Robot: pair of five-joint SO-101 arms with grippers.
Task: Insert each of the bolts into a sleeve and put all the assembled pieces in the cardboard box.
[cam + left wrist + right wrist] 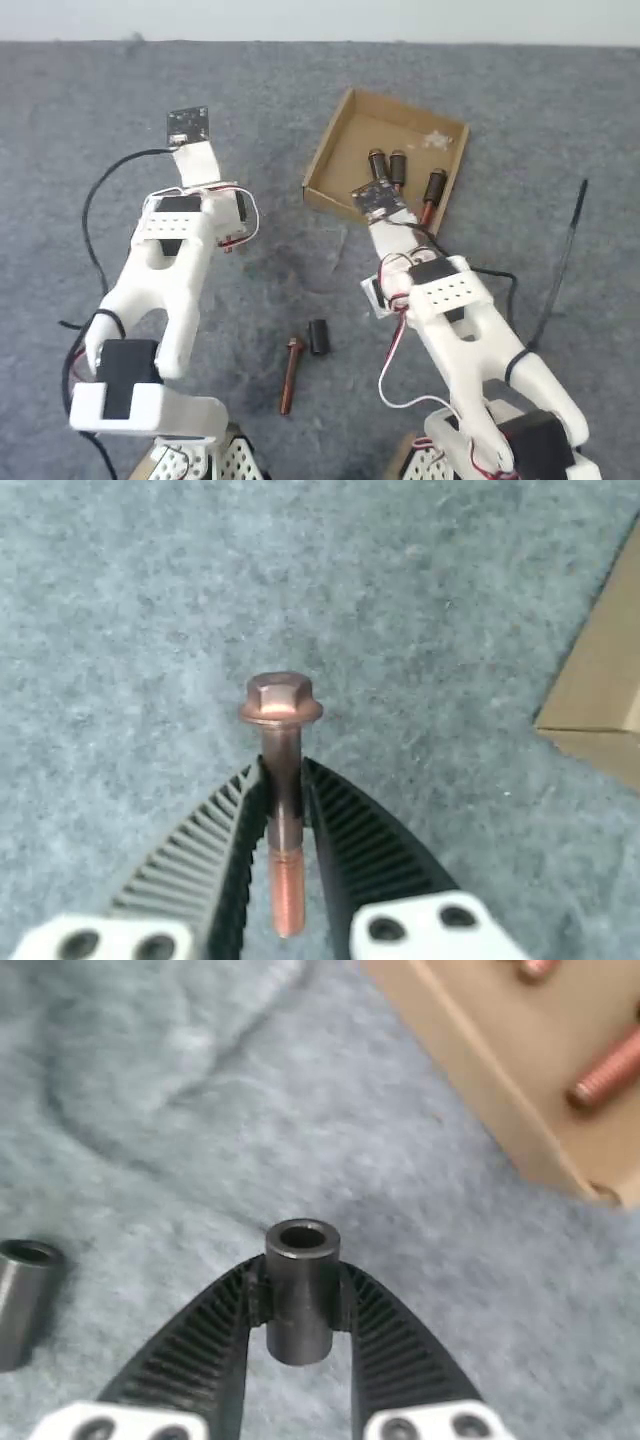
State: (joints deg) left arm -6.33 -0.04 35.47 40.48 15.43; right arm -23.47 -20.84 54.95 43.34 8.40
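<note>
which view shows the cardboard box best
The high view: the whole cardboard box with three assembled pieces inside. The right wrist view catches one corner, the left wrist view just an outer edge.

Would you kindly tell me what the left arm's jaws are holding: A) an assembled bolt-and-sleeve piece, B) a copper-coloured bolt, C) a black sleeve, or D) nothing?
B: in the left wrist view the left gripper is shut on the shank of a copper-coloured bolt, with the hex head beyond the jaws. The black sleeve is in the right gripper.
</note>
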